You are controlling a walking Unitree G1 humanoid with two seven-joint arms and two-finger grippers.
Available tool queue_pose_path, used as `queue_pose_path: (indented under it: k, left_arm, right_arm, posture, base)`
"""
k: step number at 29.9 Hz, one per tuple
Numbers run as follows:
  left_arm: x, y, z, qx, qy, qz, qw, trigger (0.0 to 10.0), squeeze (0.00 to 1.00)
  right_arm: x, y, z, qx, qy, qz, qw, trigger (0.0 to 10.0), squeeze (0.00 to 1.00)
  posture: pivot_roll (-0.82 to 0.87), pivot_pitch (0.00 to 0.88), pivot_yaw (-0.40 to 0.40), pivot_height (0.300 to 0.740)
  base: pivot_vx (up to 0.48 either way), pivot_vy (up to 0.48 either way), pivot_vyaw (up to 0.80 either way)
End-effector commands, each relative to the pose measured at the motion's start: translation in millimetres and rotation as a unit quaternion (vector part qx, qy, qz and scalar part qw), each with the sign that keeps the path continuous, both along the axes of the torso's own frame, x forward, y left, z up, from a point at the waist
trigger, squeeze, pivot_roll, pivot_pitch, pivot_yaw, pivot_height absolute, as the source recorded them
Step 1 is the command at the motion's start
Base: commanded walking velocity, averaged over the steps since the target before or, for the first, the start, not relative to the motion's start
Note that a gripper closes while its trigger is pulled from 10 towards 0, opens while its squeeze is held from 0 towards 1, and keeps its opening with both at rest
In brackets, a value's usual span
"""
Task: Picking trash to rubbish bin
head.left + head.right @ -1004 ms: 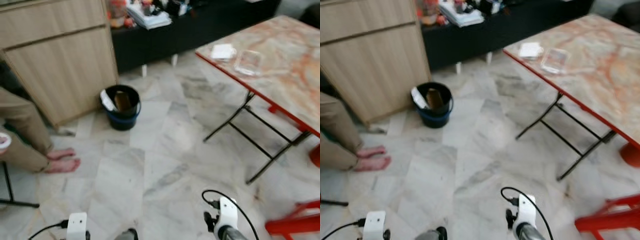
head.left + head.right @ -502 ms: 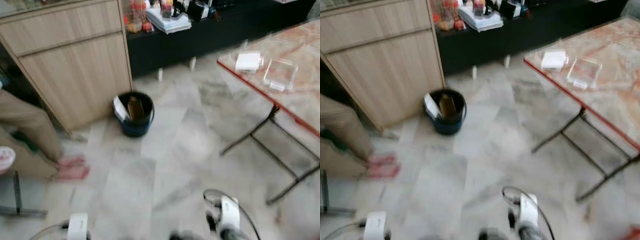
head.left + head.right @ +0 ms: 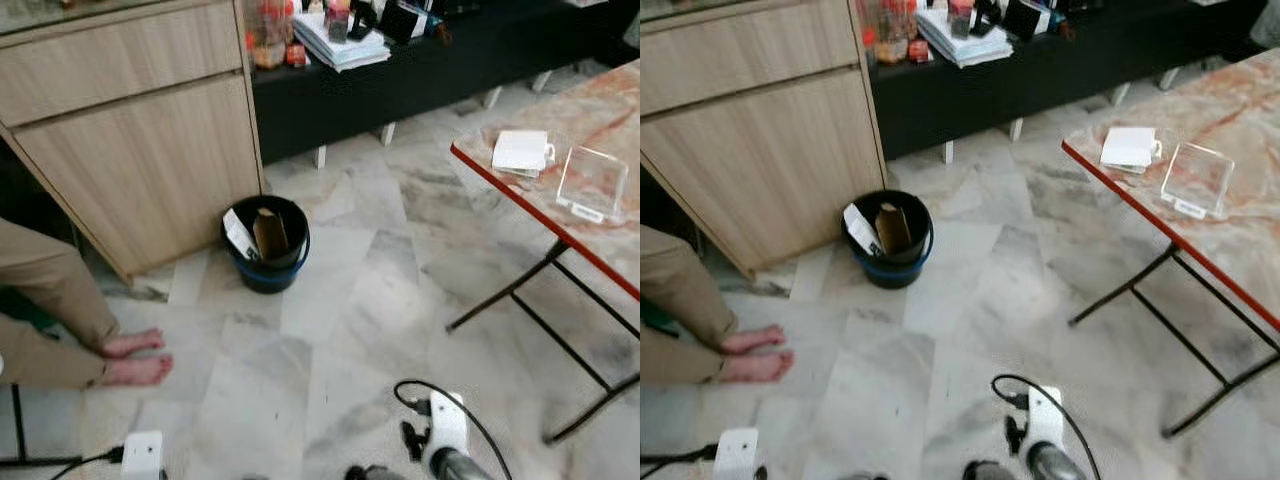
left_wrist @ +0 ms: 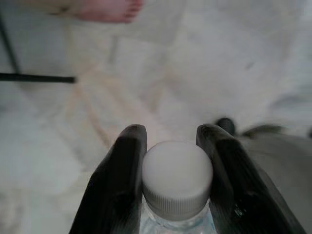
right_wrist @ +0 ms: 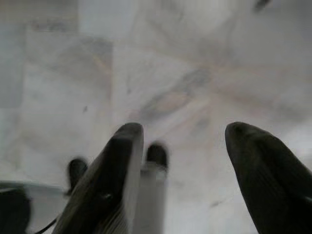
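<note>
The left gripper (image 4: 173, 183) is clenched on one bottle (image 4: 177, 183), its white cap between the fingers. The right gripper (image 5: 183, 168) hangs released. One rubbish bin (image 3: 266, 243) stands well ahead of both.

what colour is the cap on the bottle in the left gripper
White, on the clear plastic bottle; clearest in the left wrist view.

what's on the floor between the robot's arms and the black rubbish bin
Only bare marble floor lies between the rubbish bin and the arms, as the left eye view shows. A person's feet stand off to the left.
</note>
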State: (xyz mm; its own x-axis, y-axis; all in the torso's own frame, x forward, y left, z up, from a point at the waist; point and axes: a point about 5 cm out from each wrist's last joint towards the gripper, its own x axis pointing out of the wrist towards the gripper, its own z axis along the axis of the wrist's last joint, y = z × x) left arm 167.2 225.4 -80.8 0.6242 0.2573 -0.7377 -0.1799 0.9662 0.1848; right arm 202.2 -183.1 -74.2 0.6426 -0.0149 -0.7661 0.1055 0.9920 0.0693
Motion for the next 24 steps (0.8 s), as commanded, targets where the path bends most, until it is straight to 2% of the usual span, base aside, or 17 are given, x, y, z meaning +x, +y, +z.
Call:
queue_pose_path:
  k: [1, 9, 24]
  left_arm:
    - [-13.1, 12.3, -3.2, 0.013, 0.023, 0.009, 1.000, 10.0, 0.00]
    - [-11.3, 18.7, -0.8, 0.021, 0.022, 0.006, 1.000, 10.0, 0.00]
    - [-6.7, 21.8, 2.0, 0.026, 0.018, -0.002, 0.999, 10.0, 0.00]
  right_arm:
    - [0.6, 8.6, -0.6, 0.007, -0.001, 0.001, 1.000, 10.0, 0.00]
    - [0.3, 15.5, -1.4, 0.014, 0.001, 0.014, 1.000, 10.0, 0.00]
    - [-3.3, 17.8, -3.6, 0.011, 0.009, 0.020, 1.000, 10.0, 0.00]
  posture:
    - [0.10, 0.181, -0.044, 0.740]
    - [0.12, 0.158, -0.037, 0.740]
    - [0.14, 0.126, -0.017, 0.740]
  base:
    - [0.412, 0.000, 0.00]
    - [0.414, 0.000, 0.00]
    - [0.412, 0.000, 0.00]
